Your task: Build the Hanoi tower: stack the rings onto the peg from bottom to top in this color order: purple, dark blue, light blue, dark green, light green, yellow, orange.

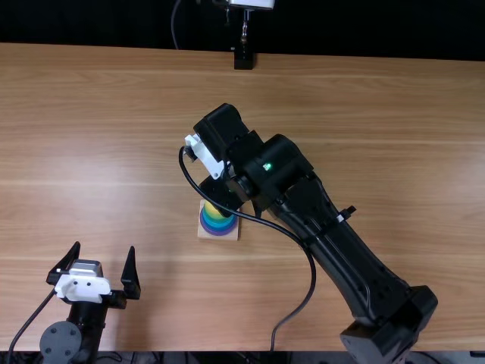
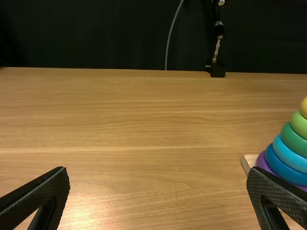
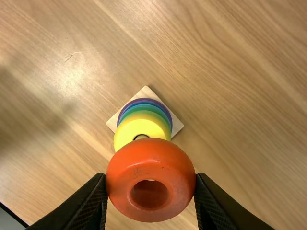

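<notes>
Light brown wooden desk, seen from above. Black right arm, stretched from 5 o'clock past the centre towards 11. Left arm, parked at 8 o'clock, with its left claw spread wide and empty. Square wooden base close to the centre, slightly towards 7 o'clock, with a peg and a neat stack of rings. Just above, orange ring in the right claw, pinched narrow on opposite sides of the rim.

Probably light, stiff and hard to break, with a smooth, rounded, perhaps slippery surface. Best held at the widest part, on two opposite sides, leaving the centre opening free for the peg; likely to roll or tip if gripped off-centre.

By count: one base, one peg, seven rings. Six on the stack, bottom to top: purple ring, dark blue ring, light blue ring, dark green ring, light green ring, yellow ring. One in the claw: orange, seemingly the last to place.
</notes>
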Action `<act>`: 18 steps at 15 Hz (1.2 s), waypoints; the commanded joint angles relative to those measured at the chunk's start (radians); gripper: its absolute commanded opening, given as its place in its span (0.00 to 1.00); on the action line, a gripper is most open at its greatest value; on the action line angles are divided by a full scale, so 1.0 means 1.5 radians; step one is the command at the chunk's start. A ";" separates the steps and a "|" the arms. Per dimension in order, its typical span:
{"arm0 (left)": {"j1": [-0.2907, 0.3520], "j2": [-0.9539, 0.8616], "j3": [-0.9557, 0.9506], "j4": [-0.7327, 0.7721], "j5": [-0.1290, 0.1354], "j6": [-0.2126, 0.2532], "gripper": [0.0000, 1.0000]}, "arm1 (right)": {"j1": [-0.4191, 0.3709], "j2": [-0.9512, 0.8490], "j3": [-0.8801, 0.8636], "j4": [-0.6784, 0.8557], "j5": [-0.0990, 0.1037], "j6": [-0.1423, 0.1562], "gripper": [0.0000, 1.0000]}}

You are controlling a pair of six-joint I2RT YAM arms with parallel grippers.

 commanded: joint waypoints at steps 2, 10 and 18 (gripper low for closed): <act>0.007 -0.008 -0.030 -0.010 0.006 0.003 1.00 | 0.013 0.021 0.019 0.000 0.000 0.002 0.00; 0.007 -0.008 -0.030 -0.010 0.006 0.003 1.00 | 0.023 0.030 0.011 -0.002 0.002 0.000 0.00; 0.007 -0.008 -0.030 -0.008 0.006 0.003 1.00 | 0.023 0.033 0.000 0.003 0.019 -0.001 1.00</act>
